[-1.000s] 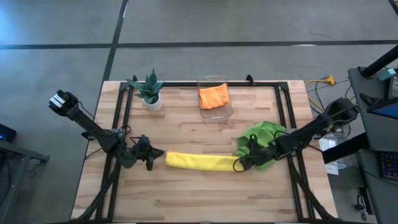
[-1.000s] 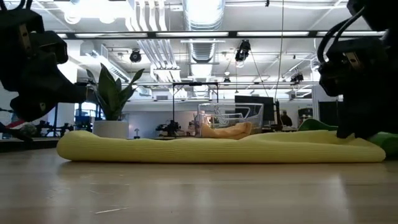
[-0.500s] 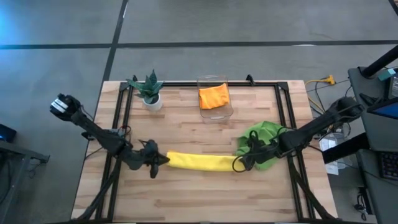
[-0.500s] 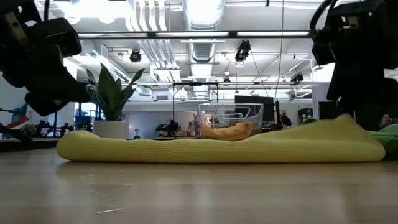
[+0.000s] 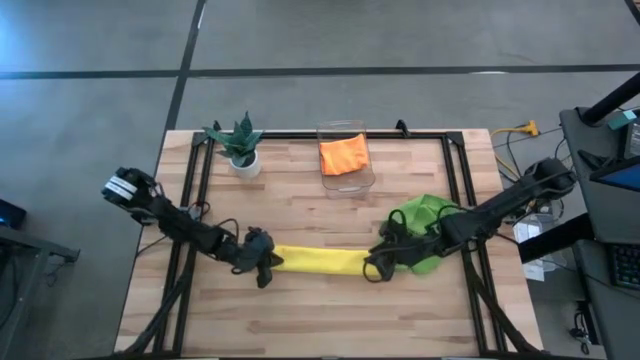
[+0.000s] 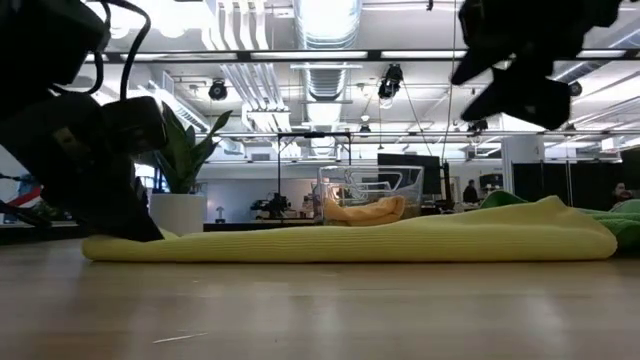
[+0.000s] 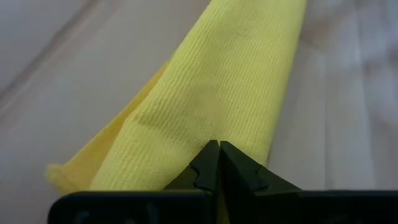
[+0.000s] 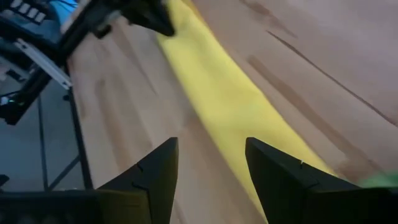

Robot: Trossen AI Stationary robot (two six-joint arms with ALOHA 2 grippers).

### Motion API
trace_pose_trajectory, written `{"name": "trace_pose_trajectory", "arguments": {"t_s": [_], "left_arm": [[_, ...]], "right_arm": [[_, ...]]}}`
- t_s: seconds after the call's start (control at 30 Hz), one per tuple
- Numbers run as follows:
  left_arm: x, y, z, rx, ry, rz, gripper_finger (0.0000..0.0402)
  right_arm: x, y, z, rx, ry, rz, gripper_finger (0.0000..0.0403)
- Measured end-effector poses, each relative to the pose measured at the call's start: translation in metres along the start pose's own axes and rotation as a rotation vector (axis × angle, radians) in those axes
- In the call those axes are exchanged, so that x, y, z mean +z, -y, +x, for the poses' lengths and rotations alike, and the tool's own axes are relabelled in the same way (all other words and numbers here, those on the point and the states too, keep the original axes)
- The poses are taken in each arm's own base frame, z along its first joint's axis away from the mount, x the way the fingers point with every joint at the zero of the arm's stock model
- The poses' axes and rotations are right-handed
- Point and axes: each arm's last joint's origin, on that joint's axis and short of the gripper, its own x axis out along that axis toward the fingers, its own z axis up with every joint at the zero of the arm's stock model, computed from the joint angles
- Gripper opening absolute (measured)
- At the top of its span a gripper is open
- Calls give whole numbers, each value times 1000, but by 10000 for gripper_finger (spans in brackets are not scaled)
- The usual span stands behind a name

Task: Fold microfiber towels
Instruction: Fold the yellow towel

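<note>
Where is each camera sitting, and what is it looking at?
High view: above the table, looking straight down; both arms show, left gripper and right gripper at the yellow towel's ends.
Low view: at tabletop height, looking level across the towel; both arms show from above.
Left wrist: down at the towel, jaws shut.
Right wrist: over the towel, jaws open.
All four share the yellow towel.

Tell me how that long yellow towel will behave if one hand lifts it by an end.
The yellow towel lies limp in a soft folded strip, so it would probably droop and unfold. Its ribbed weave looks grippy, unlikely to slip. It looks light; the left hand, shut at its end, would likely drag rather than slide it.
</note>
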Motion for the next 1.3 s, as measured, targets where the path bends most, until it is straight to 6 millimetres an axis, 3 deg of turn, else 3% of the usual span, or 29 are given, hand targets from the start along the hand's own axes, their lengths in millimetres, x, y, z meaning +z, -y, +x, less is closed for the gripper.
{"name": "trace_pose_trajectory", "arguments": {"t_s": [0.2, 0.33, 0.53, 0.73, 0.9, 1.1, 1.3], "left_arm": [[4, 3, -1, 1, 27, -7, 0], [10, 3, -11, 14, 70, -43, 0], [4, -12, -28, 149, -27, -110, 0], [13, -3, -55, 35, 32, -124, 0], [11, 1, -75, -24, 42, -233, 0], [3, 2, -82, -41, 73, -472, 0], [-9, -9, -76, 6, 43, -480, 5]], "right_arm": [[7, -26, 20, 28, 17, -78, 182], [4, -37, 44, -11, -8, -153, 182], [-3, -52, 84, -53, -49, -217, 182], [7, -81, 111, -23, -22, -414, 182], [26, -91, 135, -18, -3, -395, 182], [44, -102, 144, 0, 34, -359, 170], [51, -107, 135, 17, 52, -338, 151]]}}
